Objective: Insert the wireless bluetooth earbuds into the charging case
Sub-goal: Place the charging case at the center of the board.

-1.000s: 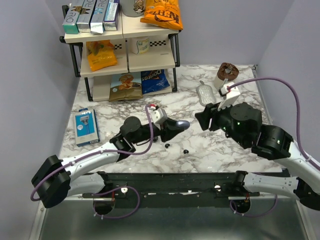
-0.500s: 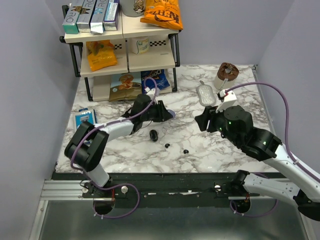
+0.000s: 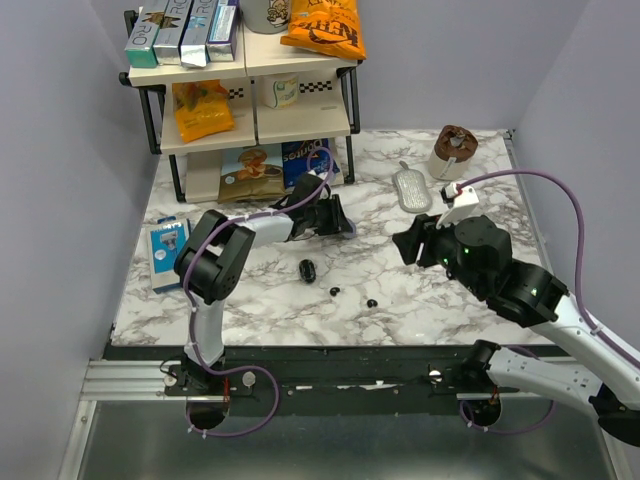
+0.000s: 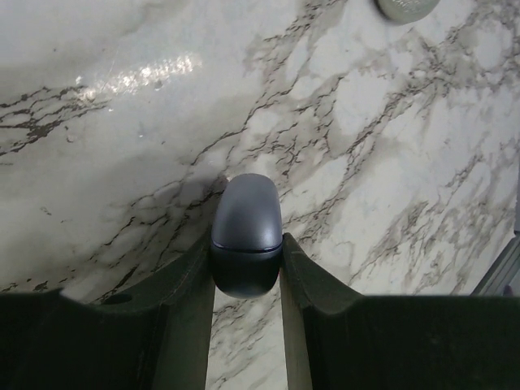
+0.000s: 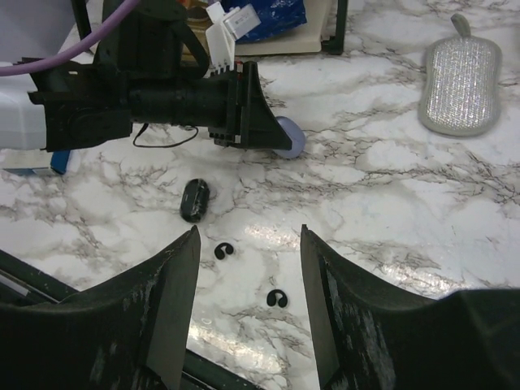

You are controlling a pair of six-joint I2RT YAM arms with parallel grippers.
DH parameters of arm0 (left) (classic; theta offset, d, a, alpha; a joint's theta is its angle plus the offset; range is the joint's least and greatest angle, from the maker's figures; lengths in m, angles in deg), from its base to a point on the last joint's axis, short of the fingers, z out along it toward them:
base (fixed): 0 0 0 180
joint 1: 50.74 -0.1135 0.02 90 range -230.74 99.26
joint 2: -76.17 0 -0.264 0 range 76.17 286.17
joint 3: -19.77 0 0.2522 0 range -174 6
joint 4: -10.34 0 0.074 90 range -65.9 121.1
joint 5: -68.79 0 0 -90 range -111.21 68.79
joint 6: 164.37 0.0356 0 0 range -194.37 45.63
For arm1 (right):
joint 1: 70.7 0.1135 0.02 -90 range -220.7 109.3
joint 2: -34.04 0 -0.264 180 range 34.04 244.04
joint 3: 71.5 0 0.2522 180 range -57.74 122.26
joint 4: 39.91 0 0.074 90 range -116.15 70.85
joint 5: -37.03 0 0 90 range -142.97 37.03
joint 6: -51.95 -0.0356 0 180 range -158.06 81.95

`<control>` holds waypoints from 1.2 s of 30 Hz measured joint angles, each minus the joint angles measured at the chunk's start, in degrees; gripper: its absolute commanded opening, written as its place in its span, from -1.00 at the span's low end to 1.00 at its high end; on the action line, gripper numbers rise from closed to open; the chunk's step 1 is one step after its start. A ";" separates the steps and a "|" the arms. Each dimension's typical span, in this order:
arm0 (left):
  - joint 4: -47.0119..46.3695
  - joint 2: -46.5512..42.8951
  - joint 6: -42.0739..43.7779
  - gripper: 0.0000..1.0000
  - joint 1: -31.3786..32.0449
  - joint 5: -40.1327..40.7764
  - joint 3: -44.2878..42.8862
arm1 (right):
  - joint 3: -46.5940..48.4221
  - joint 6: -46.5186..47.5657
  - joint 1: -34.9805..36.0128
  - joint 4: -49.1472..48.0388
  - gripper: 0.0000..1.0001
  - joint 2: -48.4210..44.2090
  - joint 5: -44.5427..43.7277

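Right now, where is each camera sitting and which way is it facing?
Top external: above and behind the bases, looking down at the marble table; both arms show.
Left wrist: on the left gripper, looking along its fingers at the grey oval case they clamp.
Right wrist: on the open right gripper, facing the two black earbuds and the left arm.
Shared: top and right wrist both show the earbuds and left arm.

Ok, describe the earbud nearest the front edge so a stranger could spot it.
On the marble table, look mid-width toward the front edge. Three small black things lie in a slanting row; this earbud is the rightmost and closest to the front edge, beyond the other earbud and the bigger oval piece.
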 measured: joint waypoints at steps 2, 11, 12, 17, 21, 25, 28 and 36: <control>1.81 0.61 0.11 -0.82 0.00 0.28 -0.39 | 0.00 0.13 -0.02 0.00 0.22 0.00 -0.02; 6.12 1.42 1.79 -0.02 -0.02 1.77 -3.08 | 0.00 0.13 0.00 0.00 0.22 0.11 -0.02; 6.43 1.42 2.01 0.00 -0.02 2.01 -3.15 | 0.00 0.13 0.00 0.00 0.22 0.11 -0.02; 8.87 1.25 3.10 0.14 -0.52 3.02 -2.91 | 0.00 0.13 0.00 0.00 0.22 0.07 -0.02; 10.03 -0.87 4.35 0.21 -1.60 4.28 -1.07 | -0.24 0.11 0.00 -0.02 0.22 0.00 -0.02; 11.93 -4.48 5.40 0.24 -2.67 6.40 1.90 | -0.85 0.09 -0.02 -0.09 0.22 -0.02 -0.02; 14.27 -10.29 6.47 0.24 -3.13 10.21 3.91 | -1.46 0.09 0.00 -0.35 0.22 -0.07 -0.02; 19.08 -33.99 1.07 0.97 -2.84 27.96 11.80 | -4.59 0.11 0.00 -1.68 0.22 -0.72 -0.13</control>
